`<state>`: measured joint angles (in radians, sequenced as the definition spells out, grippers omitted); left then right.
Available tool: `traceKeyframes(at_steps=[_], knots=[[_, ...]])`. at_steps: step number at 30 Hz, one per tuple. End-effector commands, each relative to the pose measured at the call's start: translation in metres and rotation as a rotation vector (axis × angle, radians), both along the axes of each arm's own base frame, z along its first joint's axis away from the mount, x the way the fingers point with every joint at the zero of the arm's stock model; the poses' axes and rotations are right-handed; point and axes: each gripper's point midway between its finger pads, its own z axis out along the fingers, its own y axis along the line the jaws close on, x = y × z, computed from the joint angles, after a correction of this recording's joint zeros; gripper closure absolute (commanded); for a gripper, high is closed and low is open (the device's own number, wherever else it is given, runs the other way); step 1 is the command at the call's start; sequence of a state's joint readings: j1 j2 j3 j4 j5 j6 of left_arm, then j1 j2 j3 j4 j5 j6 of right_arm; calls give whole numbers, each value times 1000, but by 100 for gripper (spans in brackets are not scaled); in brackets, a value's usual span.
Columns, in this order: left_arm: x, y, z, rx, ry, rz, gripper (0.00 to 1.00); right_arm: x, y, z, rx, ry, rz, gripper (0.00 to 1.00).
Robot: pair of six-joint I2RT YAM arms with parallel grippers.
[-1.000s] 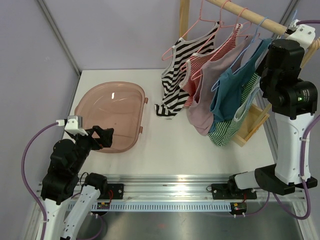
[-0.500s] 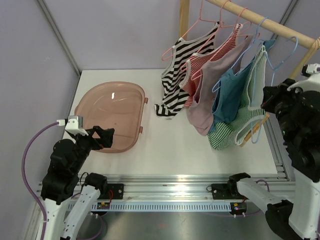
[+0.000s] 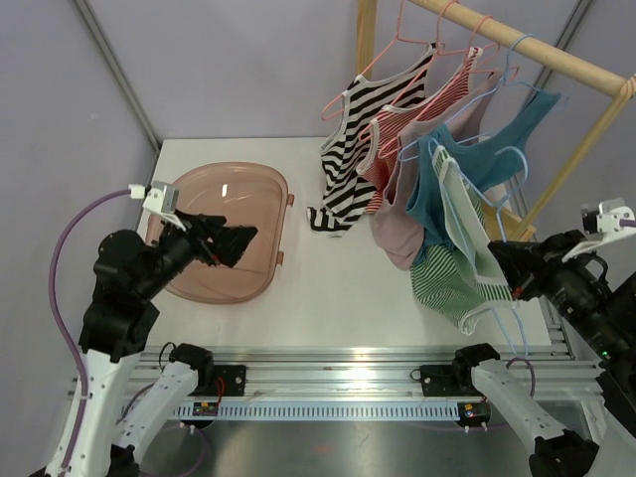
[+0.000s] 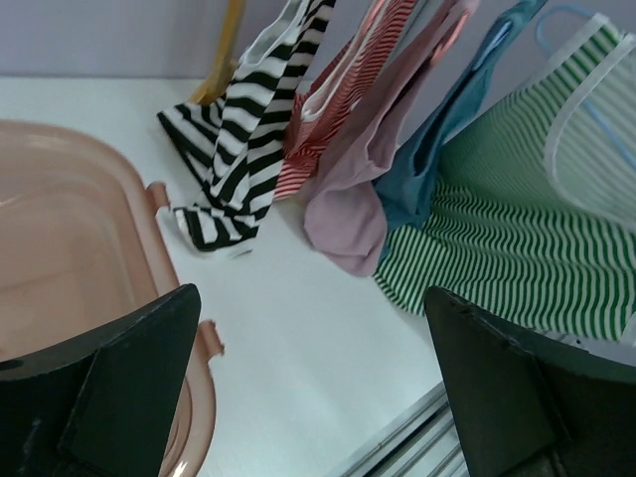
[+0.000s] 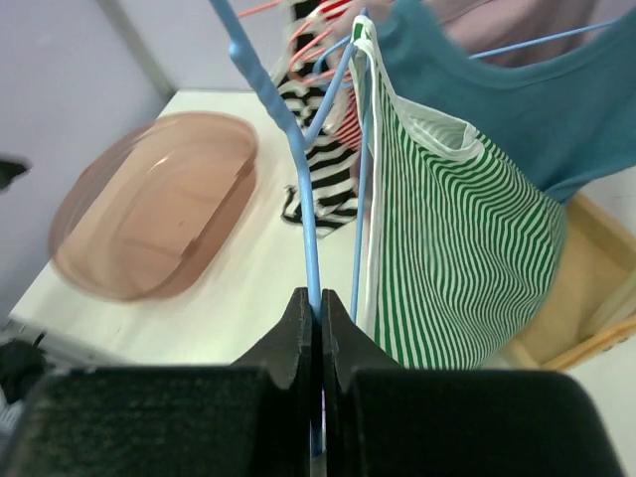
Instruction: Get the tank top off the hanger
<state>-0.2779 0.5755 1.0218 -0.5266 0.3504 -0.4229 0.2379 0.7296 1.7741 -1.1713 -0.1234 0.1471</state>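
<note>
My right gripper (image 3: 509, 268) is shut on the thin blue hanger (image 3: 494, 204) that carries the green-and-white striped tank top (image 3: 462, 273). Hanger and top hang tilted, low and in front of the wooden rail (image 3: 517, 45), above the table's right side. In the right wrist view the jaws (image 5: 320, 308) pinch the hanger wire (image 5: 303, 199), and the tank top (image 5: 457, 248) drapes just to its right. My left gripper (image 3: 235, 241) is open and empty over the pink basin (image 3: 199, 214). In the left wrist view its fingers (image 4: 119, 388) frame bare table, and the green tank top (image 4: 517, 238) shows at far right.
Still on the rail hang a black-and-white striped top (image 3: 348, 149), a red striped top (image 3: 393, 149), a mauve top (image 3: 402, 224) and a teal top (image 3: 447, 194). The rack's wooden base (image 3: 507, 234) sits at the table's right edge. Purple walls close in the back and left.
My right arm has swung down from the rail to the near right, drawing the blue hanger and green striped top along. My left gripper has risen and moved right over the basin.
</note>
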Motion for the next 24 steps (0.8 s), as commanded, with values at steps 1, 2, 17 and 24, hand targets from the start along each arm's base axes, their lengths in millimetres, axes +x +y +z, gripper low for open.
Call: traceKeyframes(at_steps=[1,2,17,24], knots=[[2,-23,48,-53,-109,-120,1,-44,26,7,13,-69,221,100],[4,-24,59,-50,-125,-117,1,-55,26,10,22,-93,241,100],[-19,-110,145,-97,-358,-201,1,-85,70,62,155,-146,551,100],[-18,-153,139,-4,-434,-167,1,-84,87,65,222,-86,656,100]])
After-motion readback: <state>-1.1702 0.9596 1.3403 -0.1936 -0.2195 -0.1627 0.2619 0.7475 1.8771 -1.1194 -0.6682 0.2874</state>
